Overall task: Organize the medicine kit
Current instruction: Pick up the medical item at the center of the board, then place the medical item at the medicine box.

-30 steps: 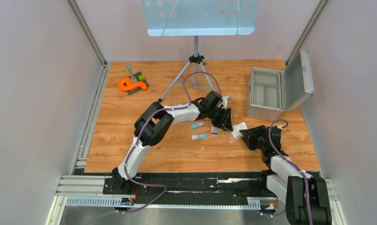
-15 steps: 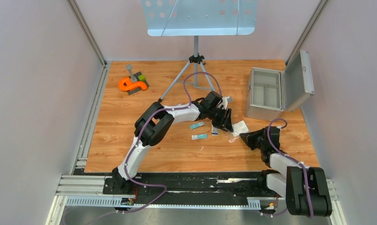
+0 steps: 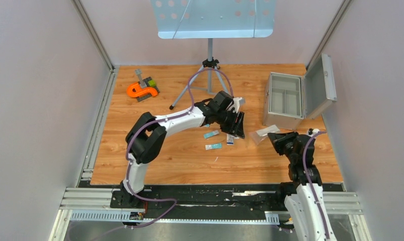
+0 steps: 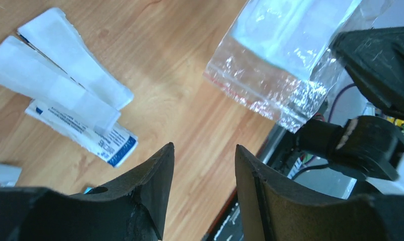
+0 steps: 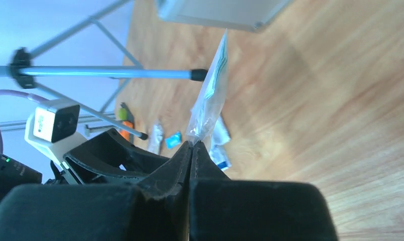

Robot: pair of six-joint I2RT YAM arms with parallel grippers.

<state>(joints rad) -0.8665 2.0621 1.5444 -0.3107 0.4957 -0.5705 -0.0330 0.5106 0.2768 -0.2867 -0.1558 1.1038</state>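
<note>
The grey metal medicine kit [image 3: 285,100] stands open at the right, its lid [image 3: 320,83] swung up; its edge shows in the right wrist view [image 5: 225,10]. My right gripper [image 3: 273,136] [image 5: 191,145] is shut on a clear plastic bag [image 3: 264,131] [image 5: 210,100] and holds it off the table just in front of the kit. My left gripper [image 3: 236,126] [image 4: 204,155] is open and empty above the table, the bag [image 4: 285,60] hanging ahead of it. Two teal packets [image 3: 210,134] [image 3: 213,146] and white and blue-printed packets [image 3: 230,139] [image 4: 64,85] lie on the wood.
A music stand's tripod [image 3: 210,65] stands behind the left arm, one leg reaching down to the left [image 5: 104,73]. An orange object on a small block [image 3: 141,90] sits at the back left. Walls close in both sides.
My right gripper has lifted the clear bag off the table and moved it right, toward the kit. My left arm has drawn back a little from the bag.
</note>
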